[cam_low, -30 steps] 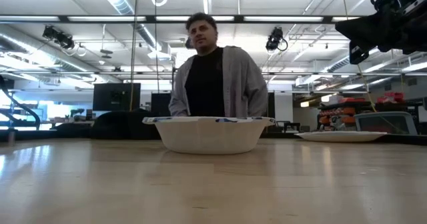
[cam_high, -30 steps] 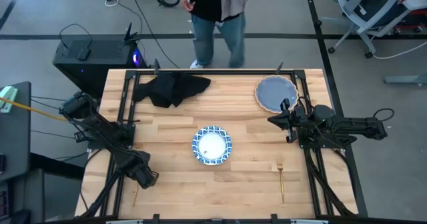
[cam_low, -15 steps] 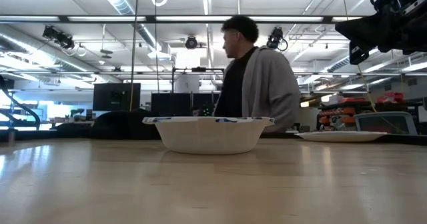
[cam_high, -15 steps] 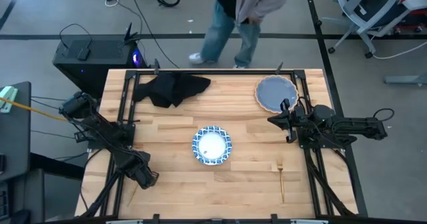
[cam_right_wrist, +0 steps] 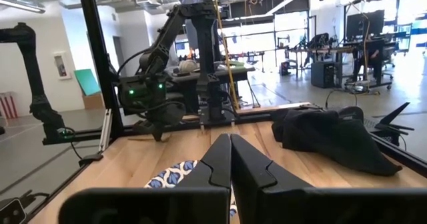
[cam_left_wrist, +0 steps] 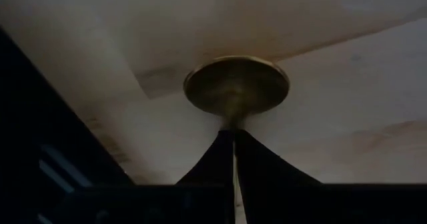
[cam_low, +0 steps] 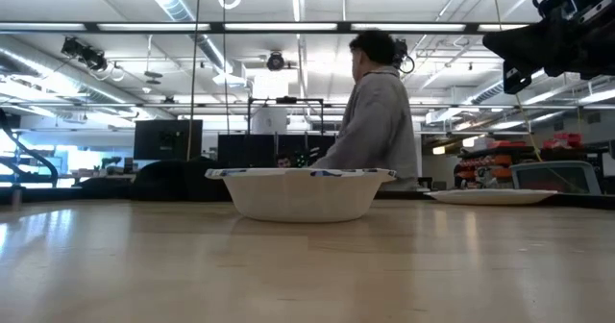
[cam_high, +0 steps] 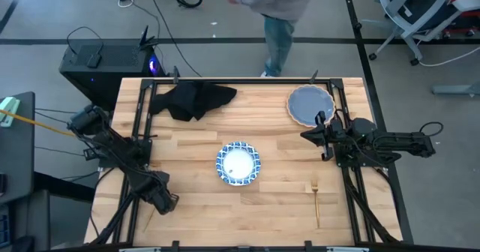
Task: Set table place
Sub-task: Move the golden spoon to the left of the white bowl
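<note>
The blue-and-white patterned dish (cam_high: pixel 238 163) stands mid-table and also shows in the low view (cam_low: pixel 303 193). The blue-grey plate (cam_high: pixel 310 104) lies at the far right. The black napkin (cam_high: pixel 193 99) lies crumpled at the far left. The gold fork (cam_high: pixel 316 202) lies near the right front. The gold spoon (cam_left_wrist: pixel 237 87) lies at the near left, its bowl just past the tips of my shut left gripper (cam_left_wrist: pixel 232 132). My right gripper (cam_high: pixel 306 136) is shut and empty, raised above the table just in front of the plate. My left gripper points down at the spoon's neck (cam_left_wrist: pixel 231 119), where the bowl meets the handle. I cannot tell whether the shut fingertips touch it. The spoon lies flat on the table.
Black metal rails (cam_high: pixel 142 117) run along the table's sides and far edge. A person (cam_high: pixel 277 4) walks on the floor beyond the far edge. Bare wood lies between the dish and the fork (cam_high: pixel 285 184). My left arm shows across the table in the right wrist view (cam_right_wrist: pixel 153 97).
My left gripper has closed, my right arm has kept still and nothing on the table has moved. The person beyond the far edge has turned and walked toward the right.
</note>
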Controlling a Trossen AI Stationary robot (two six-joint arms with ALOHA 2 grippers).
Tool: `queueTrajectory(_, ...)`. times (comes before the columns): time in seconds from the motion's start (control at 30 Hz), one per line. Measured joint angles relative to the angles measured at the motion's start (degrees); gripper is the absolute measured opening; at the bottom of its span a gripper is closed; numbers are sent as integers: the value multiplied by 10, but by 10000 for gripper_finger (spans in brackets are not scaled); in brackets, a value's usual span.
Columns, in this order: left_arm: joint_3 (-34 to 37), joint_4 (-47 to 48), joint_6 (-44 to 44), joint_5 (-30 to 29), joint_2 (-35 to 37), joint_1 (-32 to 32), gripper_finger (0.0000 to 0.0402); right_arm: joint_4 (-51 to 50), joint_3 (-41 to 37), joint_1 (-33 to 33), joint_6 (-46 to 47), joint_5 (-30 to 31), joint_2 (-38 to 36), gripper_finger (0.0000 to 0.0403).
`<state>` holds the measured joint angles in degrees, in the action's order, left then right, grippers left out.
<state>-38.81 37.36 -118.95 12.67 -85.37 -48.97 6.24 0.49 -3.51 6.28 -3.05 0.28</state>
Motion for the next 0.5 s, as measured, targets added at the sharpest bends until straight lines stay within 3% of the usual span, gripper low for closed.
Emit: queueTrajectory(0.5,-5,-12,42,-5,1,48,9,-1,0,0,0,0,0,7)
